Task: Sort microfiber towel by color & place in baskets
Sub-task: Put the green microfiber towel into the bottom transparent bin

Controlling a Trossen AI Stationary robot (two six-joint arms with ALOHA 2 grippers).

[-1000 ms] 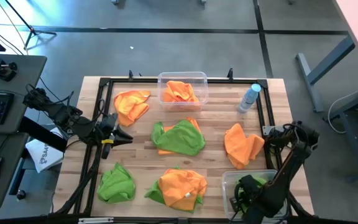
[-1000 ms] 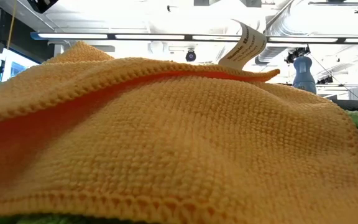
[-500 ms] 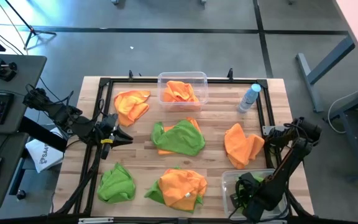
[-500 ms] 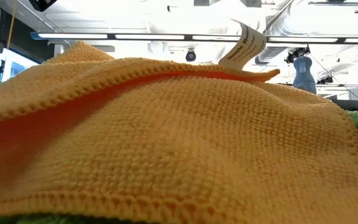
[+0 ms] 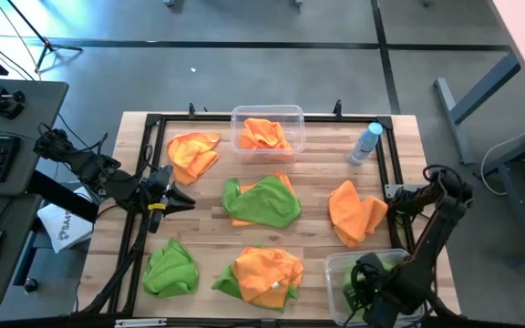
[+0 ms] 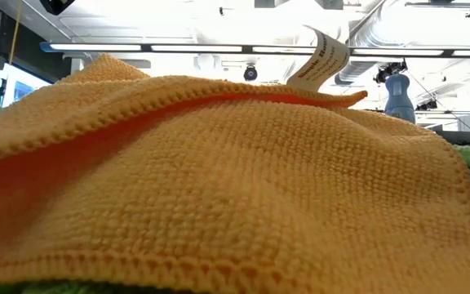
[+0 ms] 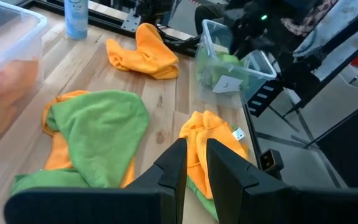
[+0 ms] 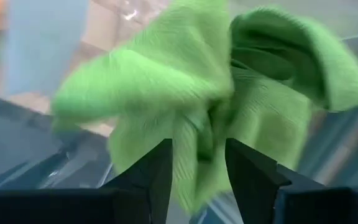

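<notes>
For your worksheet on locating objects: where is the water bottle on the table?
In the high view the bottle stands near the table's far right corner, right of the basket of orange cloths.

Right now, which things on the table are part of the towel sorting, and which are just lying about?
Part of the job:
- orange towels, loose on the table
- green towels, loose too
- far basket, holding orange
- near basket, holding green
- right gripper over the near basket

Just lying about:
- bottle with blue cap

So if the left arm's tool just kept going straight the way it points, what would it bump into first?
Probably the crumpled orange microfiber towel lying over a green one just ahead of the left tool, whose fingers are nearly together. Depth is hard to judge; it might pass above it.
</notes>
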